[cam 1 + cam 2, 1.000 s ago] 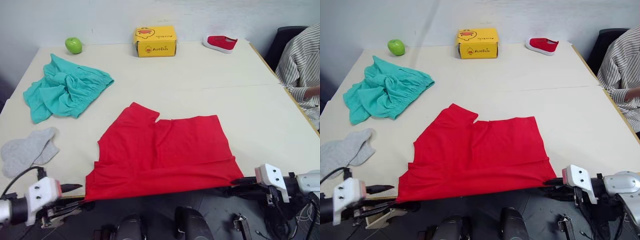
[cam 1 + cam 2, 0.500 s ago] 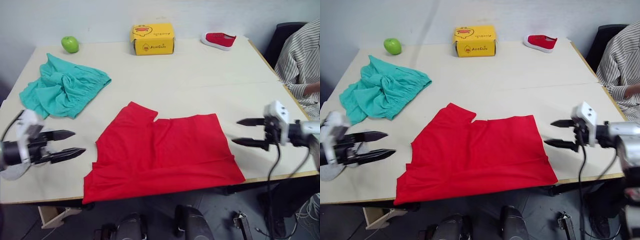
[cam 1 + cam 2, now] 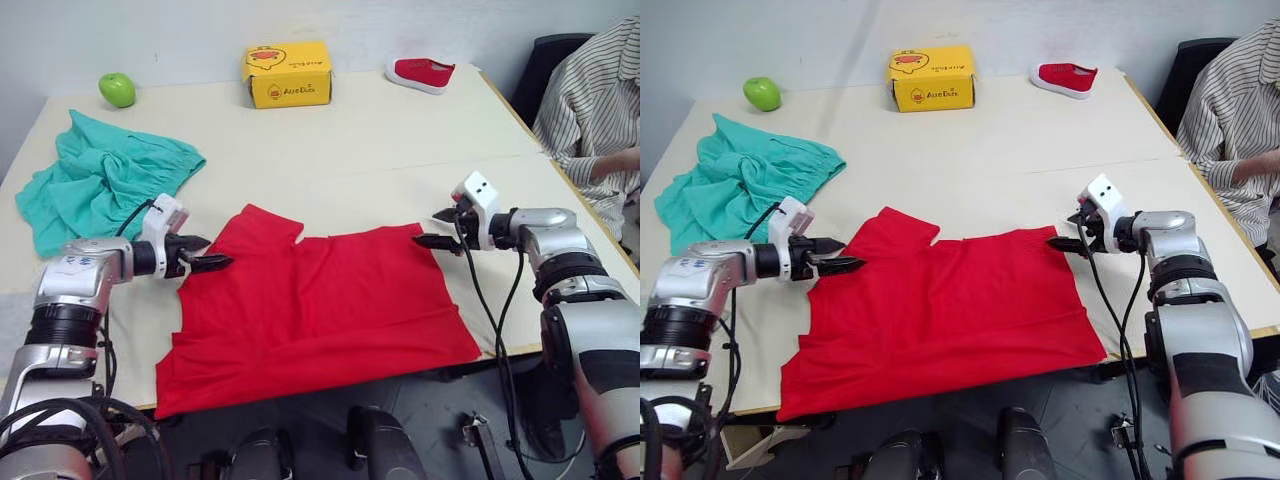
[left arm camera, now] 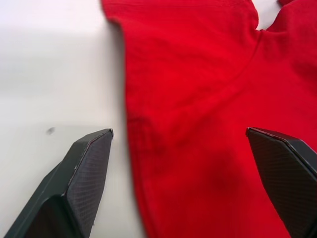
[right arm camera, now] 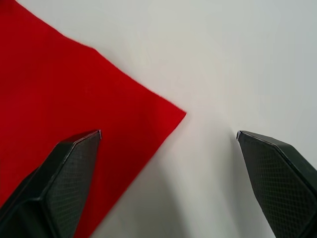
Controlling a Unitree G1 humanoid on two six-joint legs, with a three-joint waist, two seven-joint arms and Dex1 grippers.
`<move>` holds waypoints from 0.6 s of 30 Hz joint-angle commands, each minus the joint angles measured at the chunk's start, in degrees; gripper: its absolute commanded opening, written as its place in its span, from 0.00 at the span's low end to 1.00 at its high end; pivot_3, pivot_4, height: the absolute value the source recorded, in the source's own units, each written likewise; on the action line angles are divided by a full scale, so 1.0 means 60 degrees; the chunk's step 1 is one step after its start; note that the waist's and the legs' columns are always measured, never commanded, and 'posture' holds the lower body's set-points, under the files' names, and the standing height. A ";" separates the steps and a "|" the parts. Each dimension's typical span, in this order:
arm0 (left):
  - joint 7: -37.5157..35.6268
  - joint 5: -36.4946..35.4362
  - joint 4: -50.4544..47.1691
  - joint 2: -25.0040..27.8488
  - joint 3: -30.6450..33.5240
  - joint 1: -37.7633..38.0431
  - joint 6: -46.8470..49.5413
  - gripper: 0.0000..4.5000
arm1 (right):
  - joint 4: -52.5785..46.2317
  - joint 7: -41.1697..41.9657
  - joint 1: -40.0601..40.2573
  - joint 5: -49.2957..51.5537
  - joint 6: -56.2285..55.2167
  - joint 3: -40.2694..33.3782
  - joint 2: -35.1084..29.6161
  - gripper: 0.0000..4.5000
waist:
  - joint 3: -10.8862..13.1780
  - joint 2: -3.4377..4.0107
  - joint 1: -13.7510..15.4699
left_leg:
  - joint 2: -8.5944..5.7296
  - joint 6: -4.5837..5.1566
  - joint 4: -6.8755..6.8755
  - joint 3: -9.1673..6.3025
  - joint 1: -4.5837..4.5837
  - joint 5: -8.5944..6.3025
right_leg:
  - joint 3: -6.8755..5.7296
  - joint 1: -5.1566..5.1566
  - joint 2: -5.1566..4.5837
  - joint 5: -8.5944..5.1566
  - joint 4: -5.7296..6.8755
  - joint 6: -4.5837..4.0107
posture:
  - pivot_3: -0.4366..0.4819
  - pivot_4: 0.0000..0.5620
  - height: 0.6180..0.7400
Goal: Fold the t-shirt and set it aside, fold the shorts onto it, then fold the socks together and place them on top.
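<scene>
The red t-shirt [image 3: 320, 300] lies spread flat at the table's near middle, its near hem hanging over the front edge. My left gripper [image 3: 207, 258] is open at the shirt's left edge by the sleeve; in the left wrist view its fingers [image 4: 84, 163] straddle that edge of the shirt [image 4: 198, 114]. My right gripper [image 3: 436, 228] is open at the shirt's far right corner [image 5: 168, 113], low over the table. The teal shorts [image 3: 95, 185] lie crumpled at the far left. The socks are hidden.
A green apple [image 3: 117, 89], a yellow box [image 3: 287, 74] and a small red shoe [image 3: 420, 72] sit along the table's far edge. A person in a striped shirt [image 3: 590, 100] sits at the right, by a black chair [image 3: 535, 65].
Both grippers moved away from the shirt's near hem at the table's front edge, opened, and moved in to the shirt's left edge and far right corner. The camera view has shifted.
</scene>
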 commanded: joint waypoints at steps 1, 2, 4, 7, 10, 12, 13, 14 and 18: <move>0.0046 0.0310 0.0556 -0.0134 0.0061 -0.0345 -0.0340 1.00 | 0.0053 -0.0122 -0.0343 -0.0140 0.0048 -0.0234 0.0137 0.99 | 0.0000 0.0000 -0.0055 | 0.0000 -0.0001 0.0001 0.0000 0.0000 0.0014 | 0.0005 0.0000 0.0000 0.0002 0.0006 0.0004 | 0.48 0.27 1.00; 0.0073 0.0438 0.0801 -0.0220 0.0008 -0.0452 -0.0460 1.00 | 0.0070 -0.0044 -0.0351 -0.0146 0.0077 -0.0271 0.0290 0.99 | 0.0000 0.0000 -0.0095 | 0.0000 -0.0004 0.0001 0.0000 0.0001 0.0025 | 0.0008 0.0000 0.0000 0.0004 0.0009 0.0008 | 0.48 0.27 1.00; 0.0280 0.0648 0.1268 -0.0420 -0.0002 -0.0696 -0.0605 1.00 | 0.0074 0.0130 -0.0331 -0.0188 0.0008 -0.0300 0.0661 0.99 | 0.0000 0.0000 -0.0140 | 0.0000 -0.0011 0.0000 -0.0002 0.0009 0.0036 | 0.0014 0.0000 -0.0001 0.0004 0.0030 0.0008 | 0.48 0.27 1.00; 0.0208 0.0768 0.1524 -0.0461 0.0068 -0.0803 -0.0673 1.00 | 0.0122 0.0112 -0.0332 -0.0266 0.0067 -0.0373 0.0877 0.91 | -0.0001 -0.0001 -0.0166 | 0.0000 -0.0022 0.0000 -0.0003 0.0026 0.0053 | 0.0025 0.0003 -0.0001 0.0004 0.0056 0.0008 | 0.48 0.27 1.00; 0.0118 0.0813 0.1463 -0.0411 0.0123 -0.0707 -0.0648 1.00 | 0.0165 -0.0091 -0.0326 -0.0359 0.0018 -0.0446 0.0928 0.70 | -0.0001 0.0000 -0.0172 | 0.0002 -0.0025 -0.0001 -0.0007 0.0030 0.0056 | 0.0028 0.0003 -0.0001 0.0004 0.0065 0.0007 | 0.48 0.27 1.00; 0.0083 0.0807 0.1374 -0.0363 0.0164 -0.0573 -0.0619 1.00 | 0.0185 -0.0215 -0.0330 -0.0408 -0.0010 -0.0472 0.0977 0.55 | -0.0001 0.0000 -0.0174 | 0.0002 -0.0024 -0.0002 -0.0018 0.0030 0.0056 | 0.0031 0.0002 -0.0001 0.0004 0.0065 0.0007 | 0.48 0.27 1.00; 0.0072 0.0820 0.1362 -0.0352 0.0176 -0.0530 -0.0612 1.00 | 0.0193 -0.0277 -0.0334 -0.0441 -0.0022 -0.0485 0.0997 0.46 | -0.0001 0.0000 -0.0175 | 0.0002 -0.0024 -0.0003 -0.0023 0.0030 0.0056 | 0.0031 0.0002 -0.0001 0.0004 0.0064 0.0007 | 0.48 0.27 1.00; 0.0075 0.0835 0.1333 -0.0351 0.0188 -0.0479 -0.0610 1.00 | 0.0200 -0.0329 -0.0339 -0.0470 -0.0032 -0.0505 0.1013 0.39 | -0.0001 0.0000 -0.0176 | 0.0003 -0.0024 -0.0003 -0.0029 0.0030 0.0056 | 0.0031 0.0002 -0.0001 0.0004 0.0065 0.0007 | 0.48 0.27 1.00; 0.0192 0.0812 0.1207 -0.0428 0.0320 -0.0397 -0.0533 1.00 | 0.0200 -0.0479 -0.0355 -0.0569 -0.0138 -0.0598 0.0999 0.06 | -0.0001 0.0000 -0.0181 | 0.0003 -0.0025 -0.0007 -0.0074 0.0033 0.0056 | 0.0032 0.0002 0.0000 0.0003 0.0065 0.0007 | 0.48 0.27 1.00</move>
